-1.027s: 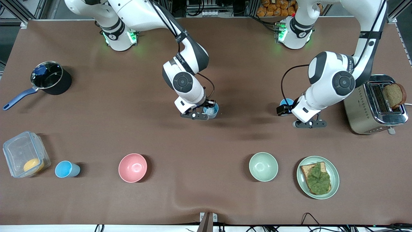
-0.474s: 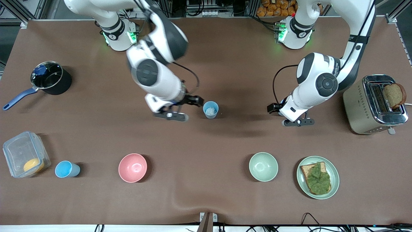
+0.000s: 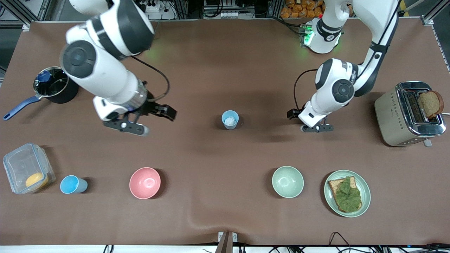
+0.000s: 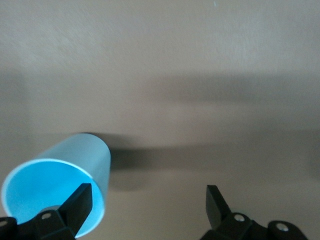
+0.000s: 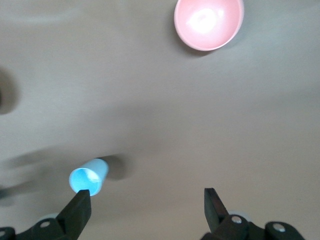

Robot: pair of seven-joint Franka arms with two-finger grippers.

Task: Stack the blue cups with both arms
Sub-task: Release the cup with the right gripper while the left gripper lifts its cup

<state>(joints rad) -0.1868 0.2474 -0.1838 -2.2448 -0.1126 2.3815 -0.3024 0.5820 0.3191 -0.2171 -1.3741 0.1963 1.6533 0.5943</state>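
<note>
The front camera is looking down from high across the table [image 3: 225, 52], facing both arm bases along its top edge. Each wrist camera is peering past its own fingertips at the cloth, the left one close, the right one higher, sharing the pink bowl [image 5: 209, 22] [image 3: 145, 182] with the front view

No text, label, brand or number can be read anywhere. The left arm [image 3: 346, 79] carries small dark lettering near its elbow, but the characters cannot be made out.
</note>
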